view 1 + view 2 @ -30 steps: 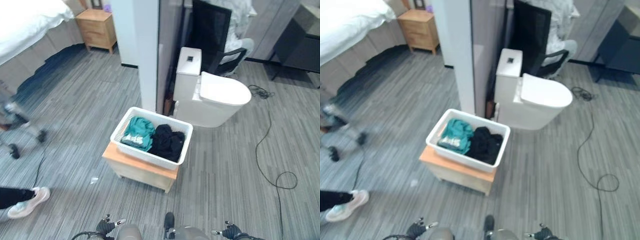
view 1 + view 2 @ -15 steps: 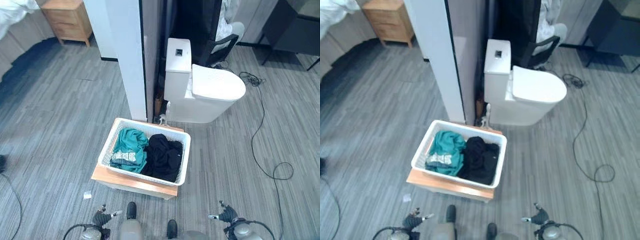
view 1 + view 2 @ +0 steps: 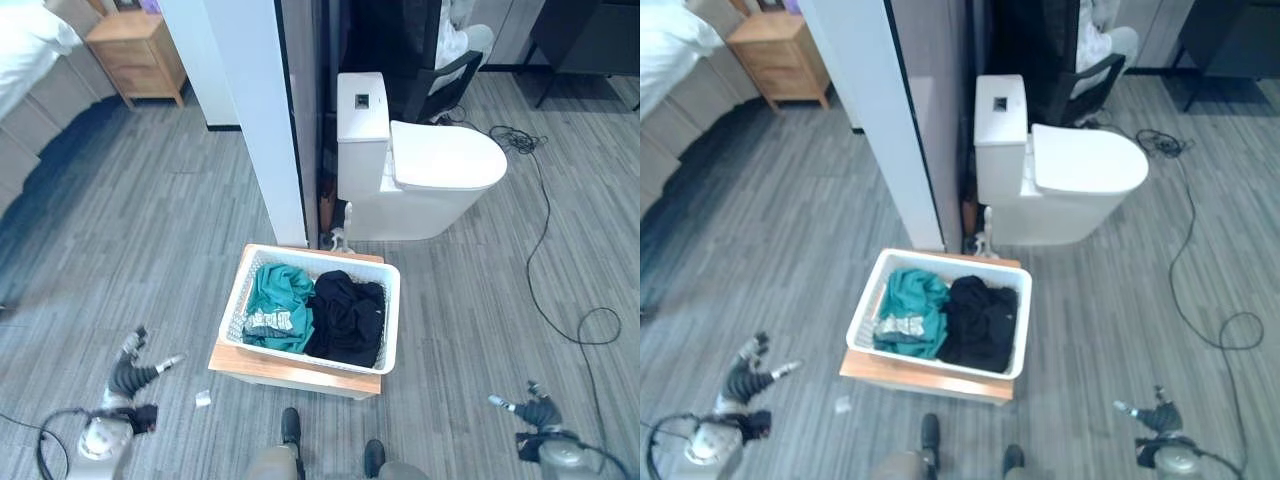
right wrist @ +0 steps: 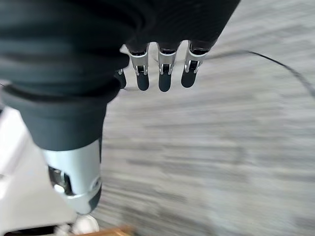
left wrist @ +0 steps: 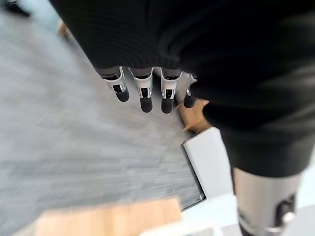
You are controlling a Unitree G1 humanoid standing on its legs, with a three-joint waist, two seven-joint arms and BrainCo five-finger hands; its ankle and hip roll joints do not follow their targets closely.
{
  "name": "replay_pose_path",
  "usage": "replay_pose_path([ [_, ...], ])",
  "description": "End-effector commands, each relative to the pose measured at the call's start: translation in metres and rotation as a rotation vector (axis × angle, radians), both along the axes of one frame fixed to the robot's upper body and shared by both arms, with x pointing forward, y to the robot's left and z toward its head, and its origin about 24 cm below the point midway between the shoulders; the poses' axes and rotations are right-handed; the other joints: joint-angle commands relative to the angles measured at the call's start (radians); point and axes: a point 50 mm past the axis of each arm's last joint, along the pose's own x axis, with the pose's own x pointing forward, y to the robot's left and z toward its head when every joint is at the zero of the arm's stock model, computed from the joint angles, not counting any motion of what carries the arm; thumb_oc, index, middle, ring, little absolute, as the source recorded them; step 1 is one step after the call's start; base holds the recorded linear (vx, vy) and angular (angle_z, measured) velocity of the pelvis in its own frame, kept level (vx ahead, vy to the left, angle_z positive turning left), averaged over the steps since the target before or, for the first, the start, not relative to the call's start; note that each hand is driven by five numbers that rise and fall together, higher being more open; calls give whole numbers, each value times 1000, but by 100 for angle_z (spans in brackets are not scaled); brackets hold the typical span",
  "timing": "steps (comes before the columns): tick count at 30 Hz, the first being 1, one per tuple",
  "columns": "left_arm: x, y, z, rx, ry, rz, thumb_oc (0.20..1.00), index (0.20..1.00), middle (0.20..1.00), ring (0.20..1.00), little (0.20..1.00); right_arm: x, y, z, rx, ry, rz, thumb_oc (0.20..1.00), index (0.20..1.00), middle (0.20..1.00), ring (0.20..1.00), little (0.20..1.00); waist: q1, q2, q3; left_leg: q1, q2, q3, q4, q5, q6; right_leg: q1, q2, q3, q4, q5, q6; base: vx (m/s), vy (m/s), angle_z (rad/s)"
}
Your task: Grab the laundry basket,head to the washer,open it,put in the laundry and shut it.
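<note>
The white laundry basket (image 3: 391, 322) sits on a low wooden stand (image 3: 290, 371) on the grey floor straight ahead of me. Inside lie a teal garment (image 3: 277, 300) on the left and a black garment (image 3: 348, 318) on the right. My left hand (image 3: 133, 374) hangs low to the left of the stand, well apart from the basket. Its fingers (image 5: 144, 94) are straight and hold nothing. My right hand (image 3: 534, 410) hangs low to the right, also away from the basket, with its fingers (image 4: 165, 74) relaxed and empty.
Just behind the basket stand a white pillar (image 3: 250, 110) and a white toilet (image 3: 430, 175). A dark office chair (image 3: 440, 70) is behind the toilet. A wooden nightstand (image 3: 135, 55) and a bed (image 3: 25, 40) are far left. A paper scrap (image 3: 201, 398) lies by the stand.
The whole view has shifted, so the camera moved. Both hands have spread outward: the left one further left and higher in view, the right one further right.
</note>
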Motion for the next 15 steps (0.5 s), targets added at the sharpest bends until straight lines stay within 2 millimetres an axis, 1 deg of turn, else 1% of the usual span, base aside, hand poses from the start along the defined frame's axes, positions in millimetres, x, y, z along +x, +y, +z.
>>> replay_pose_path([
  [1, 60, 1, 35, 116, -65, -44, 1000, 1000, 1000, 1000, 1000, 70, -5, 58, -82, -238, 32, 1000, 1000, 1000, 1000, 1000, 4, -10, 52, -21, 68, -7, 88, -81, -17, -155, -72, -56, 37, 71, 40, -208, 4, 15],
  [2, 62, 1, 36, 116, -69, -45, 1000, 1000, 1000, 1000, 1000, 70, -5, 59, -82, -241, 30, 1000, 1000, 1000, 1000, 1000, 4, -10, 53, -26, 68, -9, 91, -81, -17, -159, -72, -57, 39, 70, 40, -319, -18, 14],
  [3, 94, -3, 65, 136, -128, -63, 1000, 1000, 1000, 1000, 1000, 106, 12, 91, -114, -357, 115, 1000, 1000, 1000, 1000, 1000, -4, -9, 100, -91, 68, -20, 115, -72, -14, -222, -73, -57, 64, 81, 35, -288, -27, 9],
  [5, 123, -5, 93, 173, -167, -71, 1000, 1000, 1000, 1000, 1000, 127, 30, 112, -107, -455, 180, 1000, 1000, 1000, 1000, 1000, -13, -11, 129, -145, 70, -27, 144, -64, -15, -276, -71, -57, 95, 87, 30, -239, -25, 11],
  [6, 124, -6, 95, 174, -170, -73, 1000, 1000, 1000, 1000, 1000, 127, 30, 112, -106, -458, 177, 1000, 1000, 1000, 1000, 1000, -11, -12, 130, -149, 70, -28, 146, -65, -15, -280, -71, -57, 98, 87, 30, -140, -39, 10],
  [7, 143, -7, 117, 197, -196, -67, 1000, 1000, 1000, 1000, 1000, 138, 49, 126, -92, -531, 242, 1000, 1000, 1000, 1000, 1000, -20, -18, 149, -183, 76, -28, 159, -58, -16, -314, -69, -55, 113, 91, 28, -115, -50, 5],
  [8, 151, -9, 126, 209, -202, -64, 1000, 1000, 1000, 1000, 1000, 141, 54, 132, -83, -565, 260, 1000, 1000, 1000, 1000, 1000, -24, -22, 160, -203, 78, -31, 167, -56, -16, -331, -68, -55, 120, 93, 29, -114, -49, 1],
  [9, 152, -9, 127, 210, -204, -67, 1000, 1000, 1000, 1000, 1000, 141, 54, 132, -82, -567, 257, 1000, 1000, 1000, 1000, 1000, -22, -23, 159, -207, 78, -32, 169, -56, -16, -335, -68, -55, 121, 92, 29, -139, -78, -2],
  [10, 171, -10, 136, 209, -159, -13, 1000, 1000, 1000, 1000, 1000, 145, 69, 145, -89, -637, 322, 1000, 1000, 1000, 1000, 1000, -37, -39, 193, -257, 88, -43, 195, -50, -19, -384, -64, -54, 150, 89, 26, -142, -73, -8],
  [11, 177, -9, 140, 207, -138, 20, 1000, 1000, 1000, 1000, 1000, 147, 72, 151, -102, -661, 336, 1000, 1000, 1000, 1000, 1000, -42, -45, 199, -279, 89, -46, 198, -41, -20, -406, -64, -56, 158, 89, 27, -140, -73, -1],
  [12, 177, -9, 140, 207, -138, 20, 1000, 1000, 1000, 1000, 1000, 147, 72, 151, -102, -661, 336, 1000, 1000, 1000, 1000, 1000, -42, -45, 198, -280, 88, -46, 197, -41, -20, -407, -64, -56, 158, 90, 27, -94, -39, 2],
  [13, 186, -6, 160, 223, -138, 76, 1000, 1000, 1000, 1000, 1000, 150, 77, 163, -108, -724, 352, 1000, 1000, 1000, 1000, 1000, -55, -55, 218, -309, 95, -56, 204, -38, -23, -438, -62, -58, 171, 86, 29, -64, -26, 1],
  [14, 186, -6, 161, 224, -141, 75, 1000, 1000, 1000, 1000, 1000, 151, 77, 164, -108, -726, 350, 1000, 1000, 1000, 1000, 1000, -56, -56, 216, -314, 94, -58, 203, -33, -22, -442, -63, -59, 170, 89, 29, -96, -81, -3],
  [15, 189, -3, 175, 221, -140, 124, 1000, 1000, 1000, 1000, 1000, 150, 83, 169, -88, -773, 366, 1000, 1000, 1000, 1000, 1000, -67, -65, 230, -339, 100, -64, 208, -27, -28, -463, -62, -69, 178, 87, 30, -55, -71, 1],
])
